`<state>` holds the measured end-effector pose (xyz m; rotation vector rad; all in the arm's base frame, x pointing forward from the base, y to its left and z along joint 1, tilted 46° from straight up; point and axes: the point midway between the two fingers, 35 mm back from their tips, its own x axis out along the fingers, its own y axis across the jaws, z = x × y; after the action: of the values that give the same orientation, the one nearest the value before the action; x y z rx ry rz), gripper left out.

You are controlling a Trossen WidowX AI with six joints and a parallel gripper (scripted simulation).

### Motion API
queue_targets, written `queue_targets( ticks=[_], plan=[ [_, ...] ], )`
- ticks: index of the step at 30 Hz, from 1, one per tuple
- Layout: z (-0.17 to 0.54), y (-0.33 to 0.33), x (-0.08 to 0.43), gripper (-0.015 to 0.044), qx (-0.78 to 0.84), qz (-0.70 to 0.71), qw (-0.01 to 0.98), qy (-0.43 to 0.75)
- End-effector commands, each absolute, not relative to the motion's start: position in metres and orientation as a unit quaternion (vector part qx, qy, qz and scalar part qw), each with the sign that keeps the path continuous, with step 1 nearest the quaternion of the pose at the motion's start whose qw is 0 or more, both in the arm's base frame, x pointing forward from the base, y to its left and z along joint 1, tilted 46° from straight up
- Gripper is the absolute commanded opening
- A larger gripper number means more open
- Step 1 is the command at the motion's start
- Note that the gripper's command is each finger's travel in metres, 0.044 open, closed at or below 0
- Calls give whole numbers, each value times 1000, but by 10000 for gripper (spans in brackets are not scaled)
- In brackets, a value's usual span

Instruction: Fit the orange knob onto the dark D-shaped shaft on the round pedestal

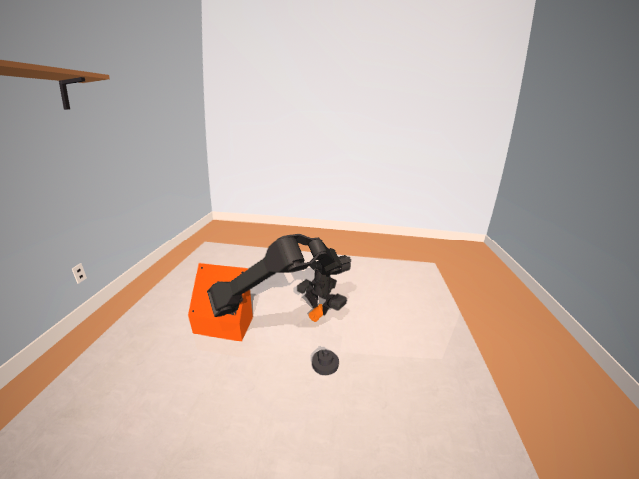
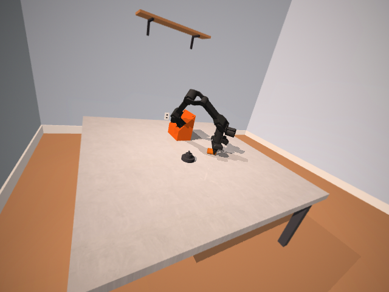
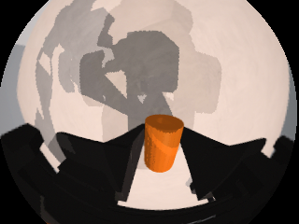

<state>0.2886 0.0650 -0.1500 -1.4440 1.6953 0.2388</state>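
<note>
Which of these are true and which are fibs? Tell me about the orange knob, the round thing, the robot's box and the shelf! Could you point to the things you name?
1. The orange knob (image 1: 315, 313) (image 2: 210, 151) (image 3: 163, 145) is lying on its side. True.
2. The knob is already on the dark shaft (image 1: 325, 354) (image 2: 189, 152). False: it is away from the shaft, by the gripper (image 1: 320, 307) (image 2: 214, 152) (image 3: 163, 129).
3. The pedestal (image 1: 324, 367) (image 2: 188, 159) is round. True.
4. The robot's box (image 1: 214, 327) (image 2: 183, 135) is blue. False: it is orange.
5. The shelf (image 1: 46, 70) (image 2: 172, 24) stands on the floor. False: it hangs on the wall.
</note>
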Motion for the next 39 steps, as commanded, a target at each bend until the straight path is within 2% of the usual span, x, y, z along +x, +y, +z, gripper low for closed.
queue_targets(
  ticks=[1, 39],
  plan=[
    [-150, 64, 288, 181, -583, 97, 433, 681],
    [-119, 56, 272, 181, -530, 257, 607, 534]
  ],
)
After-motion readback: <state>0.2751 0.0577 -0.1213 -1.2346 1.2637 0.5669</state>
